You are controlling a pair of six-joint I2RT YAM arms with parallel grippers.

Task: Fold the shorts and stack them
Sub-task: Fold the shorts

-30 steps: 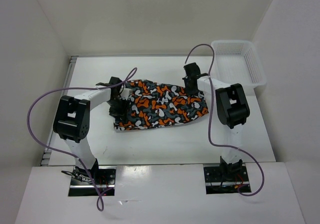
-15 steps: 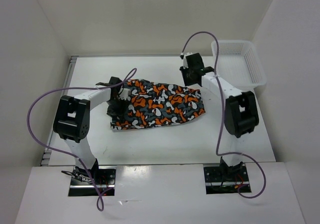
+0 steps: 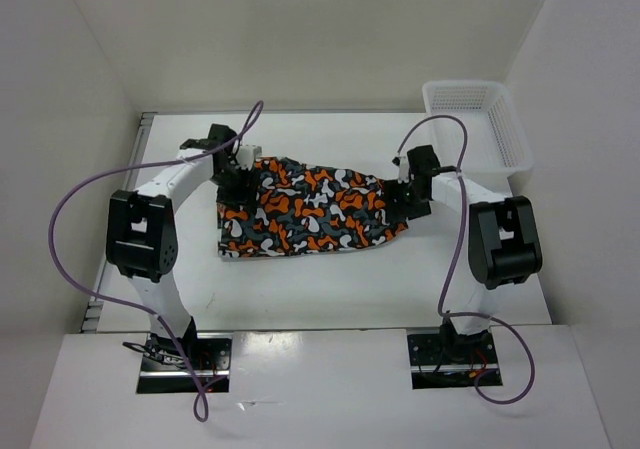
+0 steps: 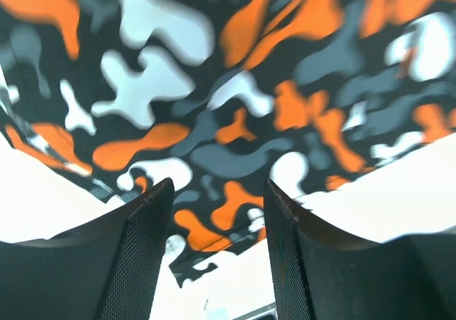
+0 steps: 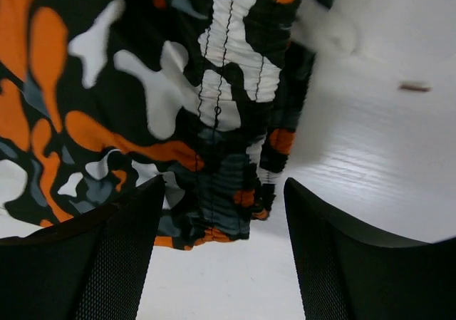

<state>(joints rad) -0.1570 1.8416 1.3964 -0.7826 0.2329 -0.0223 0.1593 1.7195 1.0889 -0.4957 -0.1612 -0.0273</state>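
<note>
One pair of shorts point(image 3: 310, 209), orange-white-black-teal blotches, spread flat, left fingers point(image 4: 139, 263) parted, right fingers point(image 5: 114, 263) parted

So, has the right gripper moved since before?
Yes. The right gripper came toward the robot's bases and slightly right, from level with the white basket to nearer than it.

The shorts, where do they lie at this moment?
In the top view the shorts lie on the table between the left claw at their far left corner and the right claw at their right end.
</note>
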